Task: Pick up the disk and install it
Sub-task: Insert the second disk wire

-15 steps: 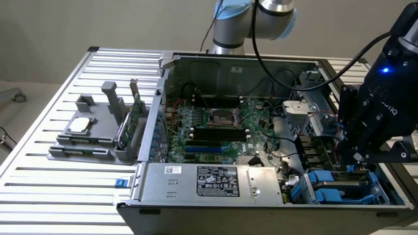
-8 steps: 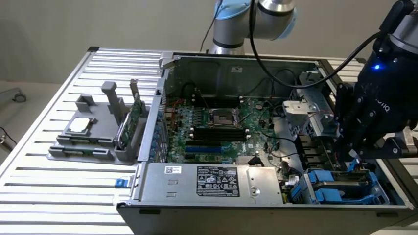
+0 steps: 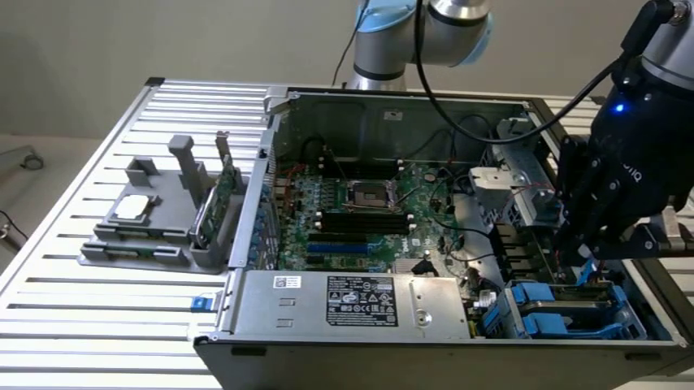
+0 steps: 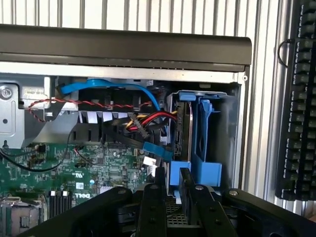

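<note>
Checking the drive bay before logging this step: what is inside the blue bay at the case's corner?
The disk stands on edge inside the blue bay, its blue carrier bracket at the near end, clear of the end effector fingers. The bay walls cover its lower part and far end.

- The disk has a blue carrier and a dark edge.
- The motherboard is green.
- The gripper is black.
- The tabletop has silver ribs.

My exterior view looks down across the whole open computer case — wrist view sits close, sharing its blue drive bay.
</note>
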`<state>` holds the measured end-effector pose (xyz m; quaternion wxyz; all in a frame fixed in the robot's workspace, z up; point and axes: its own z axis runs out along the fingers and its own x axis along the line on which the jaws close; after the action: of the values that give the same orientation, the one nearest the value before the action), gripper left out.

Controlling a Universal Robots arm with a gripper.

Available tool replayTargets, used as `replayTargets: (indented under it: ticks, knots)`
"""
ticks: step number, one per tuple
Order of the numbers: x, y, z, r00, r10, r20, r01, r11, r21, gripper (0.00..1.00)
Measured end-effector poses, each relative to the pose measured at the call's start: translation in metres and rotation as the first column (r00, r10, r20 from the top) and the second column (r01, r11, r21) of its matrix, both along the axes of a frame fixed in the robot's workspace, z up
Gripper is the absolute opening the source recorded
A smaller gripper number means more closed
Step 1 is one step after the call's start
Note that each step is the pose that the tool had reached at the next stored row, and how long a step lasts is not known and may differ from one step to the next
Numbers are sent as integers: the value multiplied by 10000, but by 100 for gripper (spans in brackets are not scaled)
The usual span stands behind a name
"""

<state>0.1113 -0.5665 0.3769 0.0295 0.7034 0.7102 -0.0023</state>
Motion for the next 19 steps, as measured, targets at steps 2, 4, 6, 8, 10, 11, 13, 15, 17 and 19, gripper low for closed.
replayTargets:
  ticks: [2, 4, 6, 8, 10, 11, 13, 15, 17, 19]
  knots:
    - [0, 0, -9, 9998, -181, 23, 181, 9998, 2, 26]
    - [0, 0, -19, 9994, -333, 51, 333, 9994, 10, 26]
    - [-1, 0, -29, 9990, -433, 87, 432, 9991, 25, 26]
    - [0, 0, -38, 9987, -502, 122, 501, 9987, 38, 26]
    - [0, 0, -46, 9983, -556, 151, 556, 9984, 49, 26]
    - [0, 0, -50, 9982, -582, 164, 581, 9983, 55, 26]
    - [0, 0, -58, 9978, -635, 185, 634, 9980, 69, 26]
    - [0, 0, -66, 9974, -688, 201, 686, 9976, 87, 26]
    - [0, 0, -71, 9971, -736, 216, 734, 9972, 106, 26]
    - [-3, 6, -73, 9969, -756, 227, 754, 9971, 119, 26]
